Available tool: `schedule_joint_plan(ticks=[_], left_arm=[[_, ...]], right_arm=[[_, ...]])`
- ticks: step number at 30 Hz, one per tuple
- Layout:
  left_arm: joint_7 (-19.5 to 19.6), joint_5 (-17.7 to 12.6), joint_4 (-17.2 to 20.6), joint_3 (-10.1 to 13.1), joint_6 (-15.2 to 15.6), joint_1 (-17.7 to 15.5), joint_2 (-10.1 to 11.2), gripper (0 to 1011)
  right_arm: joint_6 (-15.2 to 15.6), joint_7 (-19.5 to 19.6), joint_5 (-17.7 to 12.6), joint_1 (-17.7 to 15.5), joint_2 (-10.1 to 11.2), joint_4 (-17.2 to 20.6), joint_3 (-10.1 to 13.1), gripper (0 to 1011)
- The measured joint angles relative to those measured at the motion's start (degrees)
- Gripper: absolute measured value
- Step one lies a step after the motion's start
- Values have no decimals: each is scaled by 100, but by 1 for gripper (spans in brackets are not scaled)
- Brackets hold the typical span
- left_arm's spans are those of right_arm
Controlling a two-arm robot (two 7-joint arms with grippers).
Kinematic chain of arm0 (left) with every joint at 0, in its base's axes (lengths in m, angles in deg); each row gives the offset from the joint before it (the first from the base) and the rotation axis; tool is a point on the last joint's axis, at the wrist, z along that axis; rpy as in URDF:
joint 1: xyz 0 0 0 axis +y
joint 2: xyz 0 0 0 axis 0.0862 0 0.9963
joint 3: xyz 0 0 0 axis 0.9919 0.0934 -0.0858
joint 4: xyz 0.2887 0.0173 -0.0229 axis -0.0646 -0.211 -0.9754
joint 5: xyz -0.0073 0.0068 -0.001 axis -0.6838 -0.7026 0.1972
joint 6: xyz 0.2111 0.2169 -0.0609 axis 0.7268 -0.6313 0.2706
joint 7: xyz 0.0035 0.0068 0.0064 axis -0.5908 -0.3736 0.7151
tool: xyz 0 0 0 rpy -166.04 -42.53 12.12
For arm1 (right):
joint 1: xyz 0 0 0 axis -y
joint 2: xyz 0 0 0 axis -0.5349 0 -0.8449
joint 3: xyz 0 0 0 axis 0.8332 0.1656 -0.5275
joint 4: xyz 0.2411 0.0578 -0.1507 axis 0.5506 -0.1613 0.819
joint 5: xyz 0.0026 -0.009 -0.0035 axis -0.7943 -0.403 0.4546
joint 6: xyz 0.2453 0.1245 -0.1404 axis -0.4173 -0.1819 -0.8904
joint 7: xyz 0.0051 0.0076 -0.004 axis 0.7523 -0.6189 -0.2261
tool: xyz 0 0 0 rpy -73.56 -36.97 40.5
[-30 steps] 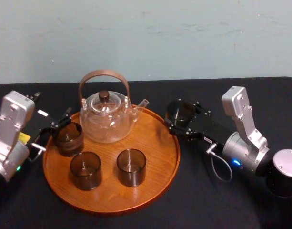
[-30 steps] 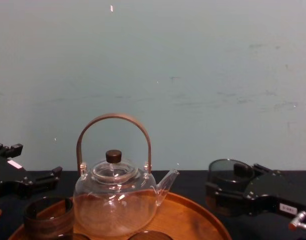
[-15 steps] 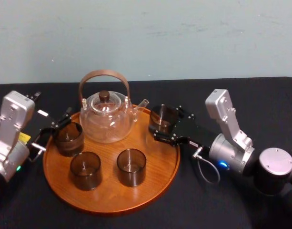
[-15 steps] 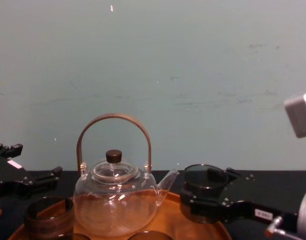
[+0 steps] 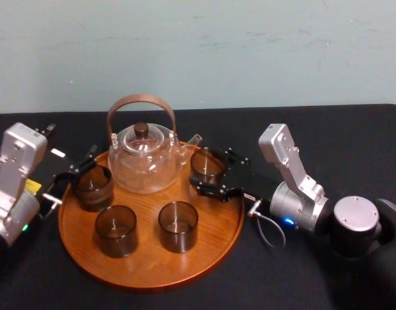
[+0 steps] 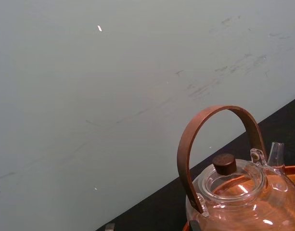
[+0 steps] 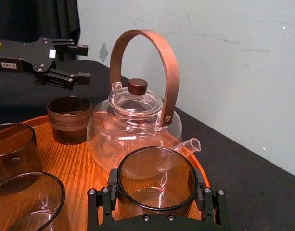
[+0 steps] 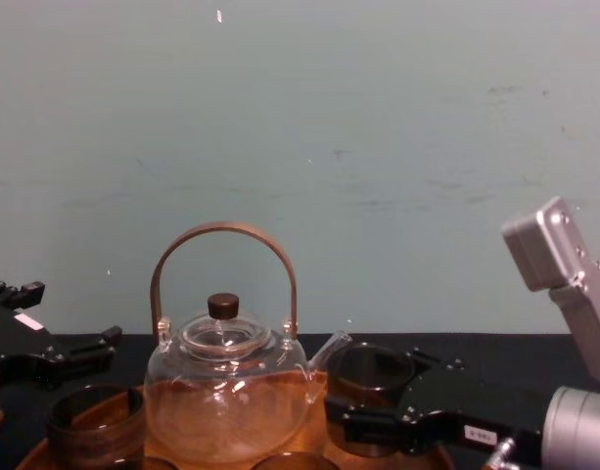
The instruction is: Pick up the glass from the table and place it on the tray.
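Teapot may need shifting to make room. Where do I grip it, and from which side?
I'd take the teapot by the top of its brown handle, straight down from above. It arches upright over the lid, while the round glass body looks too wide. The right gripper, shut on a glass, crowds the spout; the left gripper sits open by the tray.

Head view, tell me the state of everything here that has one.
Right claw: shut on the glass.
Glass: upright, empty, held over the tray.
Left claw: open, holding nothing.
Teapot: upright, lid on, on the tray.
Three other glasses: upright, empty, standing on the tray.
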Motion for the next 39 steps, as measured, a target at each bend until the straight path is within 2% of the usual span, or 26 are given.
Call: schedule_joint_plan(ticks=[16, 29, 39], left_arm=[[0, 0, 0, 0, 0, 0, 0, 1001], [0, 0, 0, 0, 0, 0, 0, 1001], [0, 0, 0, 0, 0, 0, 0, 1001]], right_arm=[[-124, -40, 71, 152, -119, -411, -96, 911], [-226, -62, 85, 208, -206, -677, -89, 911], [-237, -69, 83, 214, -220, -710, -83, 911]])
